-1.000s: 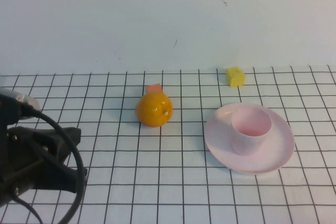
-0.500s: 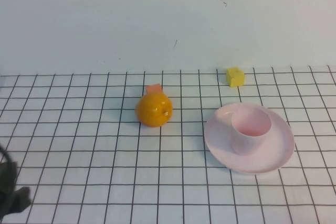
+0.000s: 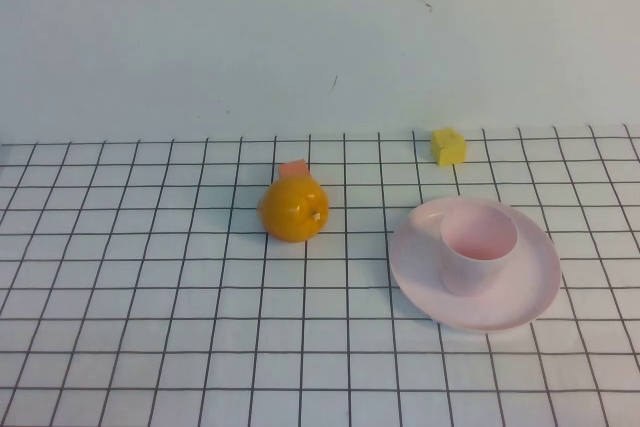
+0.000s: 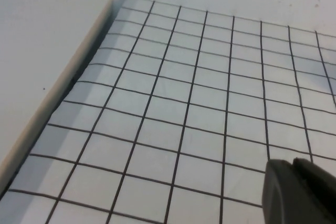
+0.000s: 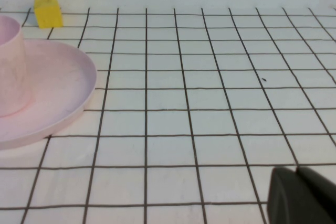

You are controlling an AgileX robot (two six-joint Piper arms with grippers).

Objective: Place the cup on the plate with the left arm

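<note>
**Cup upright on the plate, both arms clear of the table view**

The cup (image 3: 478,248) stood upright on the plate (image 3: 530,287), mouth facing up, its axis vertical, set slightly toward the plate's far side. To the left lay an orange (image 3: 294,210) with a small pink block (image 3: 293,169) touching its far side; a yellow block (image 3: 449,145) sat beyond the plate. The table (image 3: 150,347) was white with a black grid, backed by a plain pale wall (image 3: 200,37). The left gripper (image 4: 296,191) hung over bare grid near the table's edge, fingers together, holding nothing. The right gripper (image 5: 300,195) hung high beside the plate, likewise closed and empty.
</note>
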